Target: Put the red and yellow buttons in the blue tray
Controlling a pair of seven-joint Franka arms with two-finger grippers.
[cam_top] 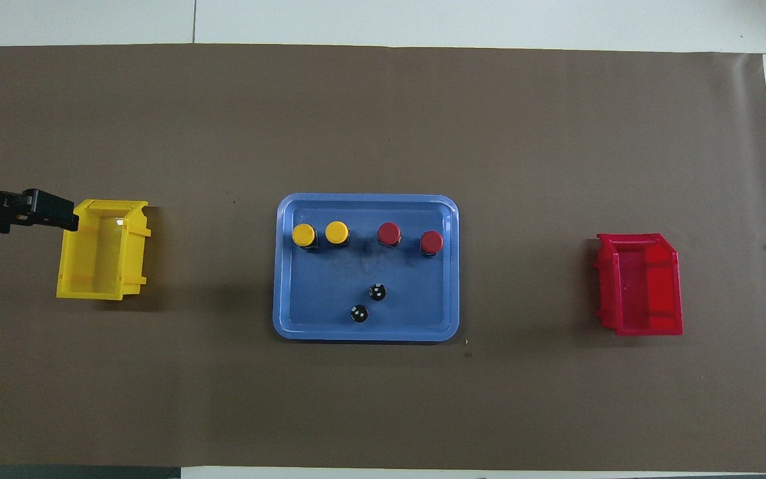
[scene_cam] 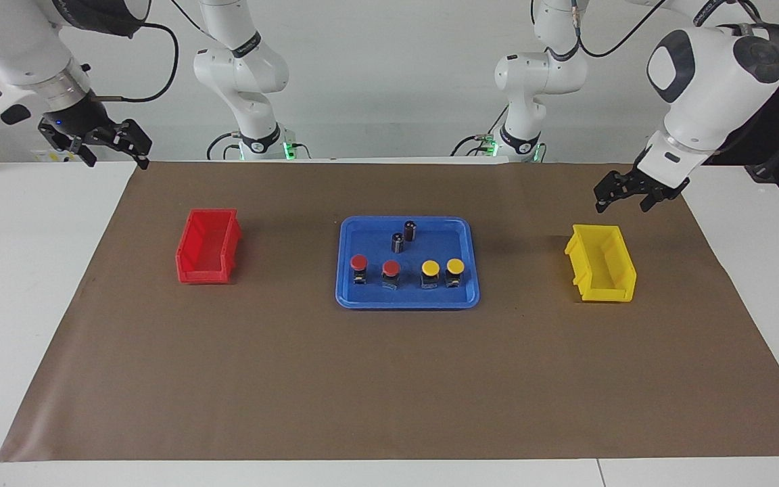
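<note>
Buttons: all four stand in one row in the tray, reds toward my right arm's end, so I judge the job done.
Left gripper: spread, empty, up over the mat beside the yellow bin.
Right gripper: spread, empty, waiting by the counter's edge.
Overhead: shows two dark cylinders end-on; my height shows only in the facing view.
</note>
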